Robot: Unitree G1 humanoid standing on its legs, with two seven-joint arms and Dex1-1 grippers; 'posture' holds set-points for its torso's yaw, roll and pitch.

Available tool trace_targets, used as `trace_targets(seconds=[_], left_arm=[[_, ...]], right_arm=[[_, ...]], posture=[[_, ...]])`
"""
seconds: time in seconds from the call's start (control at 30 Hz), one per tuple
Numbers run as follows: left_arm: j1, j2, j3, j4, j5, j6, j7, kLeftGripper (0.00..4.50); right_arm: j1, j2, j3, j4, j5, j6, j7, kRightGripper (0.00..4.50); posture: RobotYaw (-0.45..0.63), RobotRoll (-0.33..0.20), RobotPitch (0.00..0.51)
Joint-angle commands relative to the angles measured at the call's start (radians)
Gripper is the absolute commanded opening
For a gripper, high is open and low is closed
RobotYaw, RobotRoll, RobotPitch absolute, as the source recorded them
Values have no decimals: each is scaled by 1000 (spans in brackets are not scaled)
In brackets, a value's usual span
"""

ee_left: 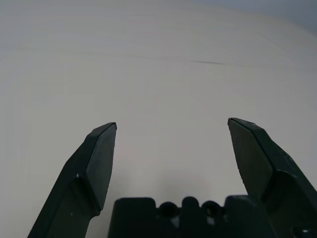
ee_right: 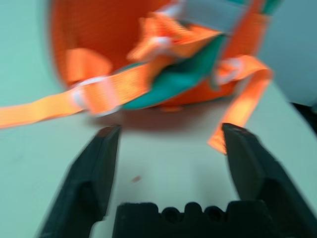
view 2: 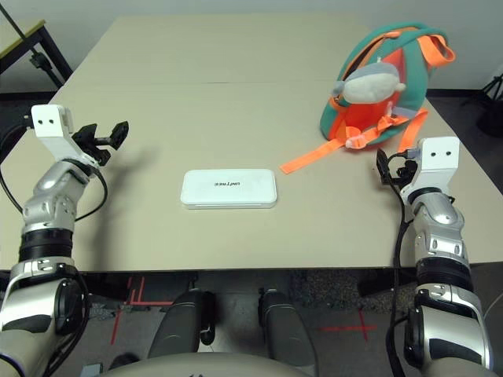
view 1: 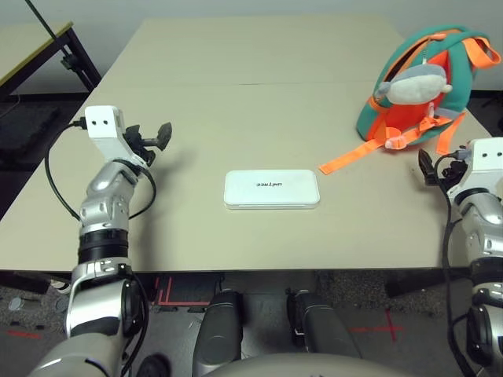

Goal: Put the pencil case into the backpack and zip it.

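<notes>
Black fingers of the left gripper (ee_left: 171, 130) stand spread wide over bare tabletop, holding and touching nothing. The right gripper (ee_right: 171, 134) is likewise spread apart and empty, facing the backpack's (view 1: 424, 82) orange straps (ee_right: 106, 94) from just beside them. The teal-and-orange backpack stands at the table's (view 1: 236, 63) far right, a grey-and-white plush toy (view 1: 415, 82) hanging on its front; what lies inside it cannot be seen. One strap trails toward the white pencil case (view 1: 271, 189), which lies flat and closed mid-table, between the two arms and apart from the backpack.
</notes>
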Motion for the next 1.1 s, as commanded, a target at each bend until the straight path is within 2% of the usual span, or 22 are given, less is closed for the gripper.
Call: trace_targets(seconds=[0.03, 0.17, 0.27, 0.4, 0.6, 0.8, 1.1], left_arm=[[-75, 73, -41, 41, -69, 258, -134, 4500], [-189, 160, -220, 121, -52, 533, -333, 4500], [-260, 201, -354, 181, -37, 647, -496, 4500], [-337, 207, -509, 284, 22, 692, -648, 4500], [-401, 183, -709, 404, 126, 673, -854, 4500], [-447, 121, -723, 550, 190, 641, -924, 4500], [-479, 55, -653, 709, 258, 593, -912, 4500]], right_arm=[[54, -59, 50, -191, 54, 171, 136, 2730], [73, -123, 120, -361, 82, 315, 263, 1110], [60, -144, 155, -437, 93, 380, 308, 22], [49, -156, 186, -464, 69, 398, 333, 22], [30, -152, 208, -449, 39, 384, 340, 22], [31, -141, 232, -464, 18, 382, 347, 22], [25, -140, 280, -484, -2, 378, 380, 22]], posture=[[91, 0, 95], [77, 0, 95], [65, 0, 94], [64, 0, 90], [56, 0, 85], [44, 0, 88], [32, 0, 91]])
